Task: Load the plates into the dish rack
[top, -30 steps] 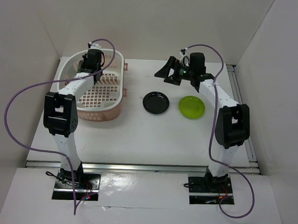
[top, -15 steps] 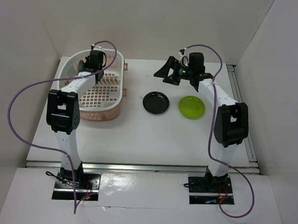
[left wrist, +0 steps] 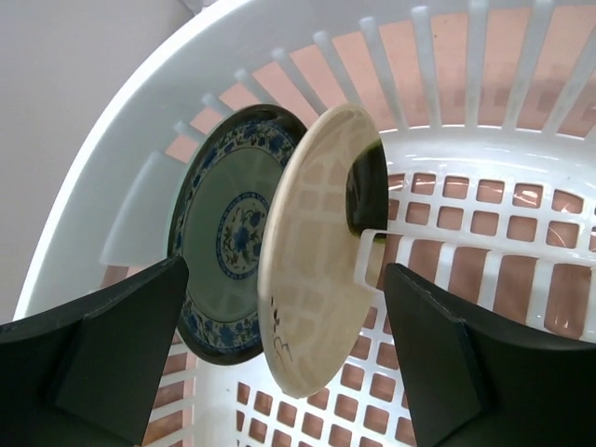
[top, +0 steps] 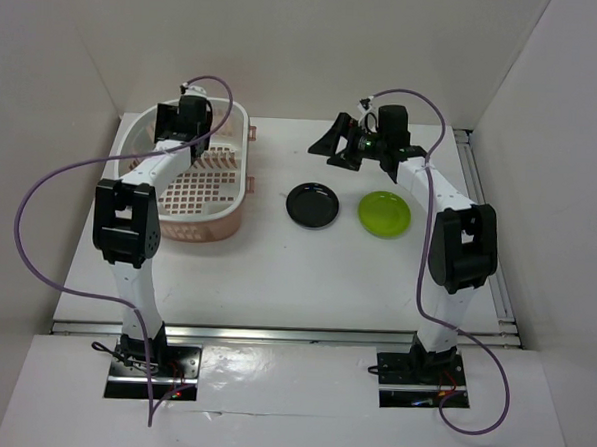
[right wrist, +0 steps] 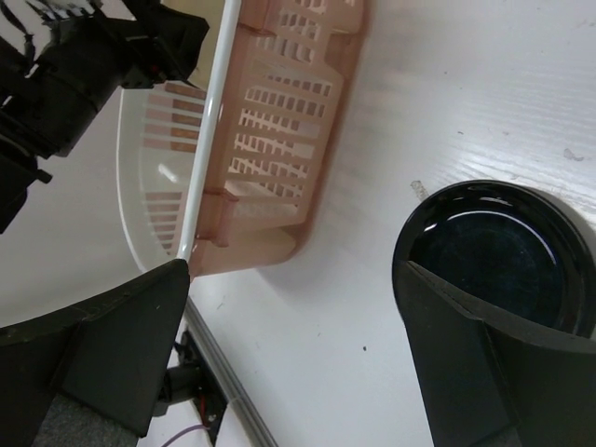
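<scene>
Two upright in the dish rack [left wrist: 484, 149]: cream plate [left wrist: 312, 251], blue-patterned plate [left wrist: 223, 242].

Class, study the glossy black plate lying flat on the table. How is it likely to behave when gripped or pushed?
The black plate is probably stiff: its round rim looks crisp and even. Its shiny, reflective surface suggests it may slip in a pinch grip. Lying flat on the table with a low rim, it would likely slide rather than tip when pushed.
</scene>
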